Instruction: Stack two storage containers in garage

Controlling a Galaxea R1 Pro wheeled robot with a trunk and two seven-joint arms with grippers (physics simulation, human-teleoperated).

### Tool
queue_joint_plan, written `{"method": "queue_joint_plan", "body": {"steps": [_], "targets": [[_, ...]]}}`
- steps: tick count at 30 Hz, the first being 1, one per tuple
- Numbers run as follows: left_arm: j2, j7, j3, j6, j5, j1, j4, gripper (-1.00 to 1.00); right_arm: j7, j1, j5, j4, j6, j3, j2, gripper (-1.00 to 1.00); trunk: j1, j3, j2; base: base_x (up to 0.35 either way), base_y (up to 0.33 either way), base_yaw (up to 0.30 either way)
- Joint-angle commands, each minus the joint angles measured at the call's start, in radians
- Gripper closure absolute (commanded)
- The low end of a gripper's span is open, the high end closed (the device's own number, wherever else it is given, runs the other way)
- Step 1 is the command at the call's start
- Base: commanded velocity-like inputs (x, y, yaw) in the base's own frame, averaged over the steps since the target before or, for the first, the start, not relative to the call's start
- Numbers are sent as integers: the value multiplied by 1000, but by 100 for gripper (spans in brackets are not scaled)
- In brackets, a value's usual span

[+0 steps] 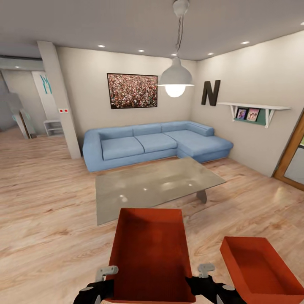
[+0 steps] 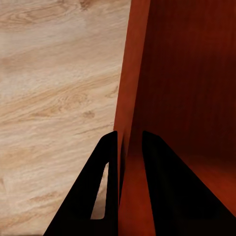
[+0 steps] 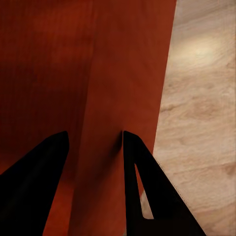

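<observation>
Bright, even room light from a glowing pendant lamp [image 1: 175, 80]; glare spots dot the glass tabletop [image 1: 156, 185]; edges stretch wide-angle.

Second orange-red rectangular storage container [image 1: 257, 268]: near corner cut off by the head view's lower edge. Wood-framed glass door [image 1: 292, 157]: cropped at right edge. Small framed photos [image 1: 247, 114] on the shelf: too small to read.

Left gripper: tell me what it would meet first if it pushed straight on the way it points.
The left gripper straddles a thin side wall of the orange-red rectangular storage container. Pushed straight on, it would probably just slide further along that wall; depth beyond is unclear.
</observation>
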Motion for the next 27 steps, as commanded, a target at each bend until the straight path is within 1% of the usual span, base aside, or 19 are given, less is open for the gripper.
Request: {"method": "queue_joint_plan", "body": {"steps": [1, 27], "targets": [[0, 6, -3, -60, -4, -1, -2, 100, 25, 0, 3, 0, 9, 3, -1, 100, 0, -2, -1, 0, 140, 300], [0, 6, -3, -60, -4, -1, -2, 100, 25, 0, 3, 0, 8, 4, -1, 100, 0, -2, -1, 0, 7, 300]]}}
